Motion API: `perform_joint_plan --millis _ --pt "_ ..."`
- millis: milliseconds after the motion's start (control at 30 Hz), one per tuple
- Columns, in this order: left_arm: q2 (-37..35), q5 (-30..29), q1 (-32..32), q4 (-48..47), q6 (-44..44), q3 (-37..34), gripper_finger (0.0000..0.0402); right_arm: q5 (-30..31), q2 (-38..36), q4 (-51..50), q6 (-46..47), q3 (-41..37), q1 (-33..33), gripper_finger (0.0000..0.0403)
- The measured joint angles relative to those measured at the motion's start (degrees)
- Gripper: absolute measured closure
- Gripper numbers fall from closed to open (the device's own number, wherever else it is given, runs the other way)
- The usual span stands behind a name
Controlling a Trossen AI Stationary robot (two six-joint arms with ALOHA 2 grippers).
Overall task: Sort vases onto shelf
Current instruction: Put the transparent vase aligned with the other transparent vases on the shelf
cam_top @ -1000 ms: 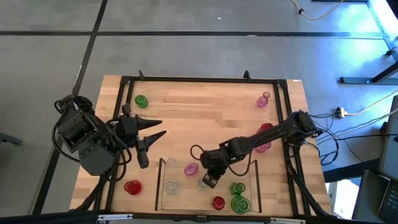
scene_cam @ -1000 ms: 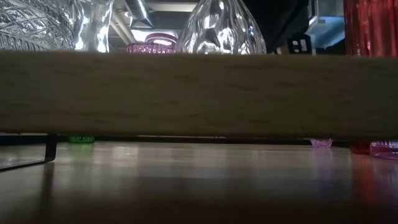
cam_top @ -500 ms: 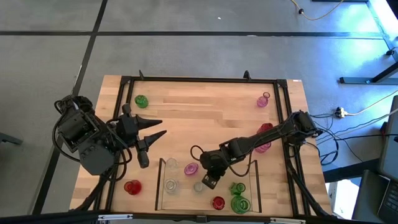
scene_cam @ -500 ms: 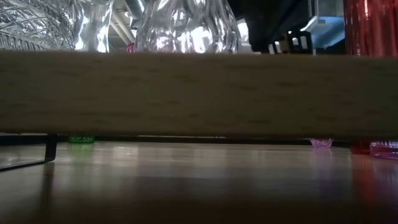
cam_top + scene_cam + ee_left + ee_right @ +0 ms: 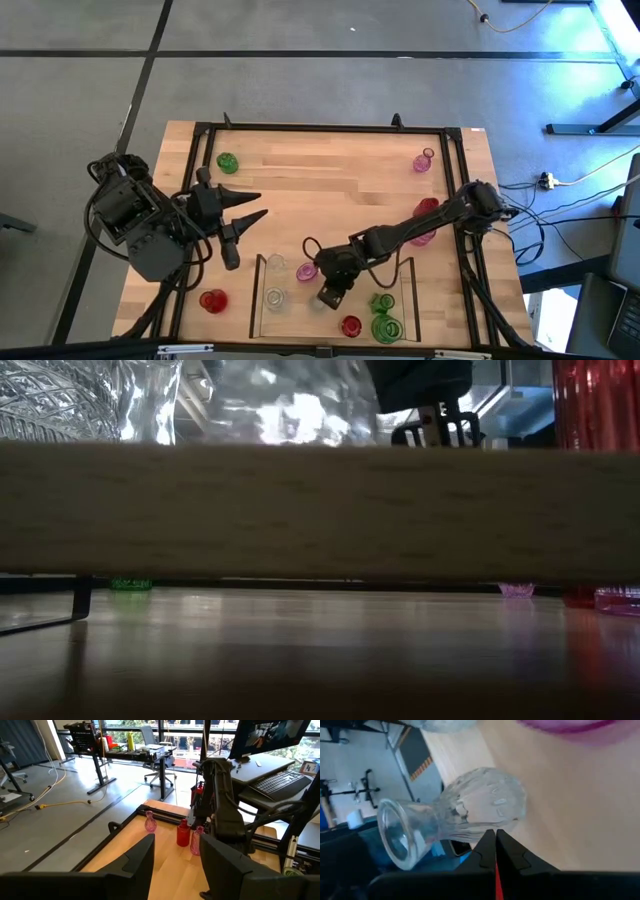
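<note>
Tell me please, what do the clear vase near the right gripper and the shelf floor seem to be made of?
The clear vase looks like glass or clear plastic: see-through, glossy, with ribbed facets catching highlights. The pictures cannot settle which. The shelf floor looks like light unpainted wood, matte with visible grain, framed by thin dark edges that look like metal. The right gripper is over the shelf beside the vase.

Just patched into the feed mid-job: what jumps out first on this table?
The right gripper is down inside the low dark-edged wooden shelf, jaws closed, with a clear ribbed narrow-necked glass vase just ahead of them. The left gripper waits open at the table's left, near a green round glass vase in the far corner.
</note>
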Motion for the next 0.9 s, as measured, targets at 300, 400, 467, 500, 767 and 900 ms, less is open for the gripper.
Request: perform_joint_plan --millis 300,400,467,500,767,900 --pt "0.00 0.14 0.02 0.08 -0.04 0.00 0.0253 0.15 1.49 4.74 0.96 -0.02 0.68 0.0403" --pt "0.00 0.16 0.02 0.13 -0.17 0.00 0.0253 0.65 1.49 5.43 1.03 -0.04 0.47 0.0403" --pt "0.00 0.18 0.00 0.15 -0.19 0.00 0.0253 0.99 1.49 6.97 1.06 -0.04 0.47 0.0403" --pt "0.00 0.19 0.00 0.16 -0.17 0.00 0.0253 1.03 1.49 7.54 1.08 -0.04 0.47 0.0403" --pt "0.00 0.22 0.02 0.17 -0.21 0.00 0.0253 0.78 1.49 9.68 1.80 0.02 0.50 0.0403" --pt "0.00 0.23 0.02 0.15 -1.16 0.00 0.0253 2.65 1.49 5.22 2.38 0.00 0.54 0.0403"
